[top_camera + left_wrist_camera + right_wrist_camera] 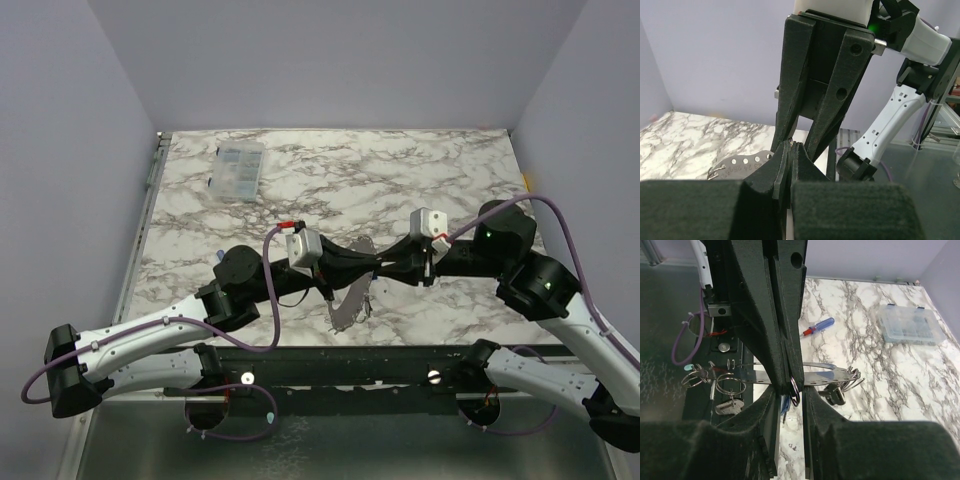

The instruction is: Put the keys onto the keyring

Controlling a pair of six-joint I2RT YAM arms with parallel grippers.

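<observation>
The left claw is pressed shut, and a small metal ring pokes out from its tips, pinched there. The right claw meets it tip to tip. Its fingers stand a little apart, one on each side of the ring and of the left claw's tips, with a narrow gap showing. Whether either pad touches the ring cannot be made out. Just behind both claws lies the keyring, a pale flat band running crosswise over the worktop, with thin wire loops at its end. The left claw's fingers hide whether the pinched ring is joined to that band. The keys, dark-headed, lie just under the band, close beside the right claw. A blue bit sits tight against the right claw's other finger, too cut off to name. Wire rings hang off to that same side, from the band's other end. Well beyond the claws lie a screwdriver with a red and blue handle and, farther off, a clear box. From overhead, the two arms cover the spot where the tips meet.
</observation>
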